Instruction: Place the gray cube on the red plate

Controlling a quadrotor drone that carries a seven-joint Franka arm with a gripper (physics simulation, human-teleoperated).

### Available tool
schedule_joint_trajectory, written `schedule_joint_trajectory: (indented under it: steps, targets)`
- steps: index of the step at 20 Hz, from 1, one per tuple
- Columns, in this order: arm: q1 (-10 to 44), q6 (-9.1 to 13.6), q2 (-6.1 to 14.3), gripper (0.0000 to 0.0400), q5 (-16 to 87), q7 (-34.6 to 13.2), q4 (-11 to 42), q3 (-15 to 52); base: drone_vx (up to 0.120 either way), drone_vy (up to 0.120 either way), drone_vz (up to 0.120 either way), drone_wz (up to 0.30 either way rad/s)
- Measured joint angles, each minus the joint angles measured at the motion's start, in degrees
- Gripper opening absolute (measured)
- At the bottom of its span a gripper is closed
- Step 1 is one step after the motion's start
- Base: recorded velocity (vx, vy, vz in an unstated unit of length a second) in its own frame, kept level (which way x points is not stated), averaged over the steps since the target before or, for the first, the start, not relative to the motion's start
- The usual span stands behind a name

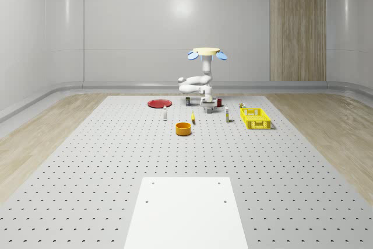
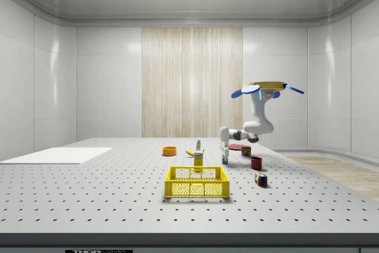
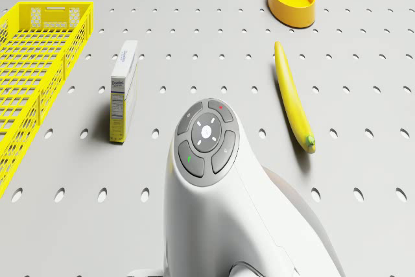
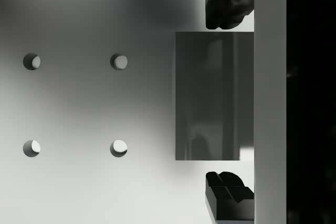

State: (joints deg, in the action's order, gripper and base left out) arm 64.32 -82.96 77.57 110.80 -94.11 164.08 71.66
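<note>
Wrist view is showing the claw [image 4: 229, 100] straddling the gray cube [image 4: 212, 95], fingers [image 4: 228, 3] spread apart, not touching it; the drone [image 1: 206, 54] is hovering above.

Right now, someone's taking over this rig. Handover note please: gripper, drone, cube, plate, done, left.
Gripper: lowered to the table, fingers open, one on each side of the gray cube, not closed on it.
Drone: hovering over the far middle of the table.
Gray cube: on the table beneath the arm.
Red plate: toward the whole-scene view's left of the arm, nothing on it.
Done: approach and lining up.
Left: close, lift, carry to the plate, release.
</note>
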Motion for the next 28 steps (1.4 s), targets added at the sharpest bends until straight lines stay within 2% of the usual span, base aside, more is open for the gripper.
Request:
schedule_joint_trajectory:
  steps: [2, 6, 10, 16, 20, 24, 28]
  targets:
    - [0.09, -0.62, 0.38, 0.0400, 0.60, 0.01, -0.20, -0.71, 0.000, 0.000, 0.000, 0.000]
    - [0.27, -1.46, 0.96, 0.0310, 1.17, -0.04, -0.44, -1.46, 0.000, 0.000, 0.000, 0.000]
    - [0.44, -2.02, 1.42, 0.0272, 1.30, -0.13, -0.56, -1.71, 0.000, 0.000, 0.000, 0.000]
    - [0.66, -2.52, 1.99, 0.0255, 0.97, -0.33, -0.59, -1.52, 0.000, 0.000, 0.000, 0.000]
    - [0.75, -1.89, 2.13, 0.0252, -1.27, -0.67, -0.09, 0.75, 0.000, 0.000, 0.000, 0.000]
    - [0.94, -1.06, 2.26, 0.0251, -4.31, -1.12, 0.46, 3.85, -0.010, -0.020, 0.120, 0.000]
    - [1.17, -0.89, 2.63, 0.0251, -6.20, -1.44, 0.69, 5.70, -0.120, -0.120, 0.120, 0.000]
